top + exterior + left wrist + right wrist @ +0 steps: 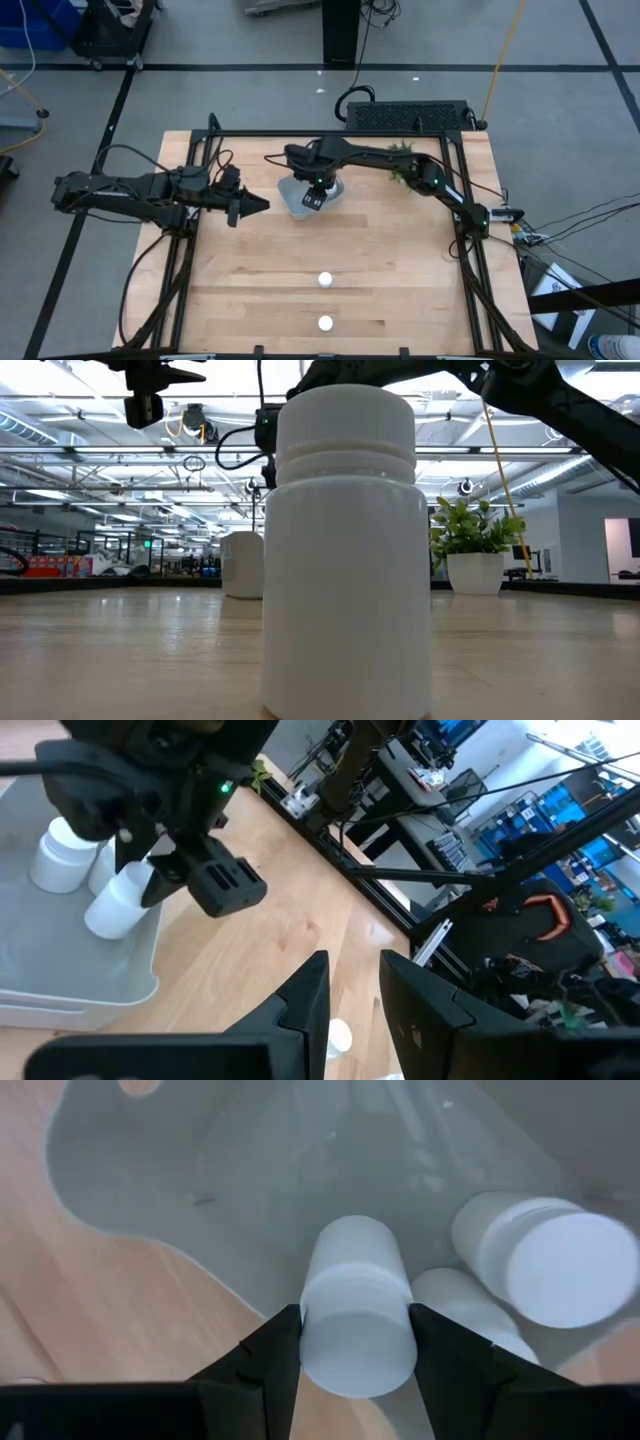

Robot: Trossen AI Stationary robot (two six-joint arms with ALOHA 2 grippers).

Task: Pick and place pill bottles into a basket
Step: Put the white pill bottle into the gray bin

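The pale basket (pixel 291 203) lies on the table's far middle. My right gripper (pixel 315 196) hangs over it, pointing steeply down, shut on a white pill bottle (pixel 355 1280). Two more pill bottles (pixel 560 1265) (pixel 462 1302) lie on the basket's floor (pixel 200 1160) beside the held one. Two others stand upright on the wood near the front edge (pixel 325 280) (pixel 325 322); the nearest fills the low view (pixel 345 550). My left gripper (pixel 262 205) waits partly open, raised to the left of the basket, with nothing between its fingers. My right gripper pinches the pill bottle between its two fingers, on opposite sides of its cap end (pixel 318 1325). The fingers come from above, slanting down, and the bottle's body (pixel 112 910) hangs tilted below them over the basket's inside. Whether it touches the floor I cannot tell.
A small green plant in a white pot (pixel 400 162) stands at the far right, behind the right arm. A black frame rail (pixel 470 270) runs along the table's sides. Bare wood (pixel 400 290) lies around the two standing bottles.
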